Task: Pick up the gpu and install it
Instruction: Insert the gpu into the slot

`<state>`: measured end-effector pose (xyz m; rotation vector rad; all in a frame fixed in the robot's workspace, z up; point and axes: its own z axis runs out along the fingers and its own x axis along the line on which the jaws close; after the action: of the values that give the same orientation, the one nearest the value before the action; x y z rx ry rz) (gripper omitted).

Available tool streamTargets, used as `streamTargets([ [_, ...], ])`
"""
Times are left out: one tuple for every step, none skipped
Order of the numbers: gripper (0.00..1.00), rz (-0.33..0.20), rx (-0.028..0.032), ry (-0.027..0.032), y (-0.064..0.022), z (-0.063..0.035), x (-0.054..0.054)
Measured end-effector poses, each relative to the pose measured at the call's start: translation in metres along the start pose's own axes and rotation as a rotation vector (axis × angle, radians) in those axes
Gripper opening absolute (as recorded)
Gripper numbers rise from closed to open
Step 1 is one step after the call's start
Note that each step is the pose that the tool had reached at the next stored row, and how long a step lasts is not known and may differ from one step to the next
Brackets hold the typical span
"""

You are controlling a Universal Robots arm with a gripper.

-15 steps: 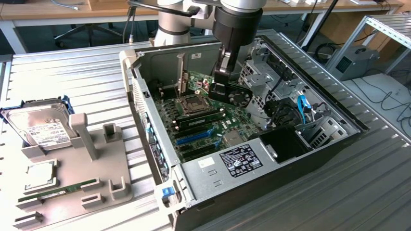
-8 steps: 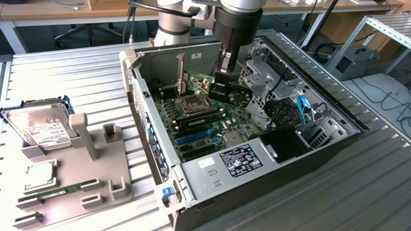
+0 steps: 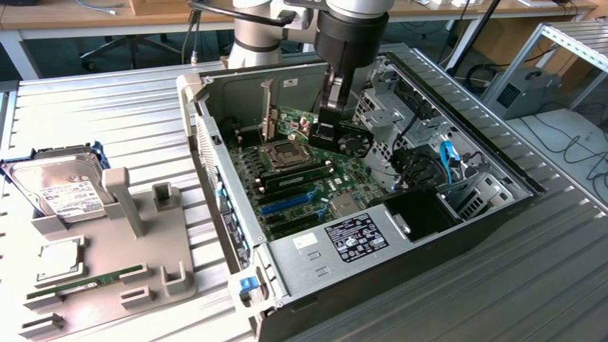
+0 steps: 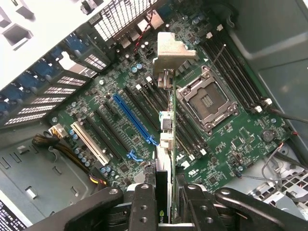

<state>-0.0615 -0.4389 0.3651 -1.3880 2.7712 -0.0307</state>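
The gpu [image 4: 167, 122] is seen edge-on in the wrist view, a thin black card with a silvery metal bracket [image 4: 172, 52] at its far end. My gripper [image 4: 168, 209] is shut on it, one finger on each flat side. In the exterior view the gripper [image 3: 328, 132] reaches down into the open computer case [image 3: 380, 239] and holds the gpu [image 3: 325, 135] upright over the green motherboard [image 3: 304, 189], close to the CPU socket [image 3: 283, 153]. In the wrist view the card lies between the blue slot [image 4: 132, 120] and the CPU socket [image 4: 208, 103]. I cannot tell whether it touches the board.
Case walls, drive cages and cables [image 3: 446, 160] crowd the exterior view's right side of the case. On the exterior view's left a grey holder tray [image 3: 156, 274] carries a hard drive in a blue frame [image 3: 59, 184], a CPU chip [image 3: 57, 260] and a green RAM stick [image 3: 85, 281].
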Motion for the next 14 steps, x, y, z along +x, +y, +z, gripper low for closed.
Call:
streamTargets([
  [0.26,-0.003,-0.0001,-0.0001,0.0,0.0,0.0],
  [0.26,-0.005,-0.0001,-0.0002,0.0,0.0,0.0],
  [0.26,-0.008,-0.0002,-0.0003,0.0,0.0,0.0],
  [0.26,-0.011,-0.0003,-0.0005,0.0,0.0,0.0],
  [0.26,-0.013,-0.0004,-0.0005,0.0,0.0,0.0],
  [0.26,-0.016,-0.0005,-0.0006,0.0,0.0,0.0],
  [0.26,-0.019,-0.0006,-0.0007,0.0,0.0,0.0],
  [0.26,-0.023,-0.0007,-0.0008,0.0,0.0,0.0],
  [0.26,-0.025,-0.0007,-0.001,0.0,0.0,0.0],
  [0.26,-0.028,-0.0008,-0.0011,0.0,0.0,0.0],
  [0.26,-0.034,-0.001,-0.0013,0.0,0.0,0.0],
  [0.26,-0.038,-0.0011,-0.0014,0.0,0.0,0.0],
  [0.26,-0.041,-0.0012,-0.0015,0.0,0.0,0.0],
  [0.26,-0.045,-0.0013,-0.0017,0.0,0.0,0.0],
])
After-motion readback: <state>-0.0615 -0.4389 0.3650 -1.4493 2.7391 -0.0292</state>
